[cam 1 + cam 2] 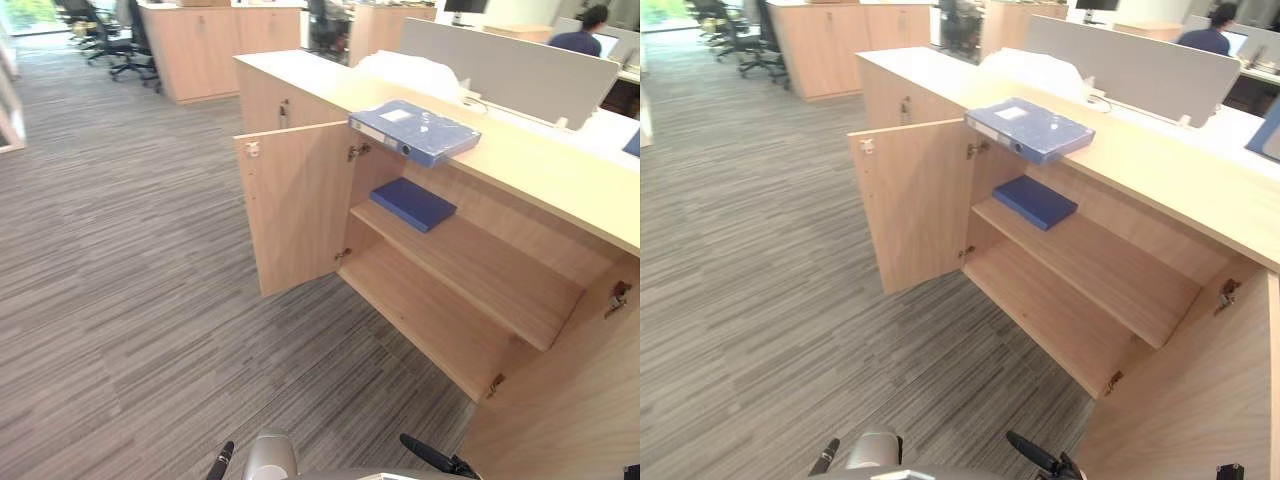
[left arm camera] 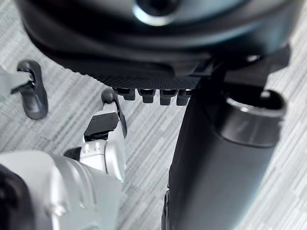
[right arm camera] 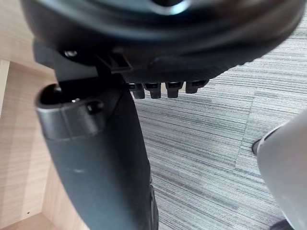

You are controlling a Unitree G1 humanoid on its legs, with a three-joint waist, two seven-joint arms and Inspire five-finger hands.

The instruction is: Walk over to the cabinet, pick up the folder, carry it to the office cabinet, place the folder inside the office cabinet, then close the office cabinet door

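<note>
A thick blue folder (image 1: 415, 130) lies flat on top of the light wood office cabinet (image 1: 560, 175), with its near corner over the front edge. The cabinet stands open: its left door (image 1: 295, 205) swings out toward me and its right door (image 1: 570, 400) is close at the lower right. A thinner blue folder (image 1: 413, 203) lies on the upper shelf (image 1: 490, 275) inside. The lower shelf (image 1: 425, 315) is bare. My left hand (image 2: 144, 48) hangs over the carpet with relaxed fingers, holding nothing. My right hand (image 3: 168, 43) hangs the same way beside the cabinet's wood.
Grey striped carpet (image 1: 120, 280) stretches wide on the left and in front. A white bundle (image 1: 410, 72) and a grey partition (image 1: 510, 70) sit behind the folder. Further wooden cabinets (image 1: 200, 50) and office chairs (image 1: 120, 45) stand at the back left. A person (image 1: 585, 30) sits far right.
</note>
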